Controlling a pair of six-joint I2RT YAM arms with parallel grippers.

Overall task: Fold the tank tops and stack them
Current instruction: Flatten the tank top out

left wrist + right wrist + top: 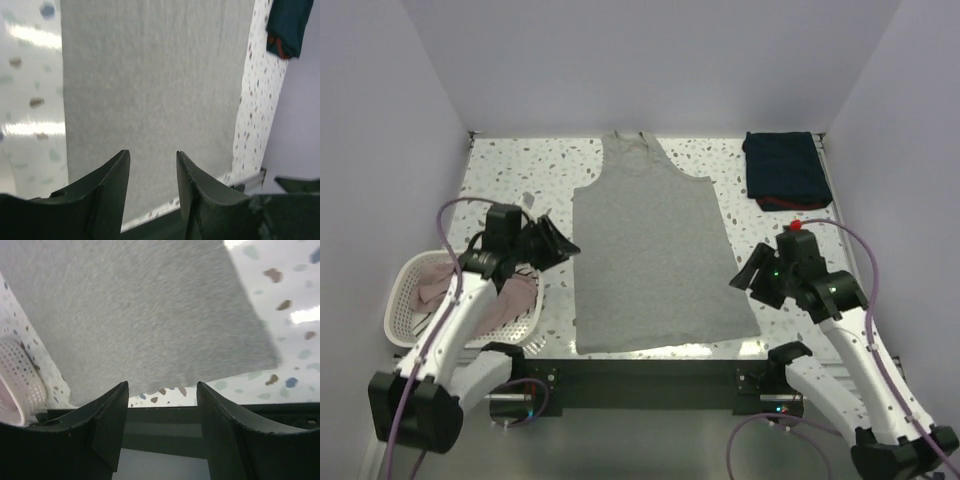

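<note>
Near left, the white basket [400,320] holds pale pinkish tops [515,298], number unclear. Left tool [558,245]: jaws part open, empty, beside the grey tank top [655,260], which lies flat on the bench [510,165]. Right tool [745,278]: jaws wider, empty, near its right hem corner. Folded navy top [785,170] far right. Judgement: spread done, fold pending; the next move calls for a grip on both side edges. Strap ends indistinct.

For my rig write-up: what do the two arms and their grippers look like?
The left arm and right arm have white links with black joints, each trailing a purple cable. The left gripper and right gripper have dark, tapering fingers. A red cap sits on the right arm's wrist.
</note>
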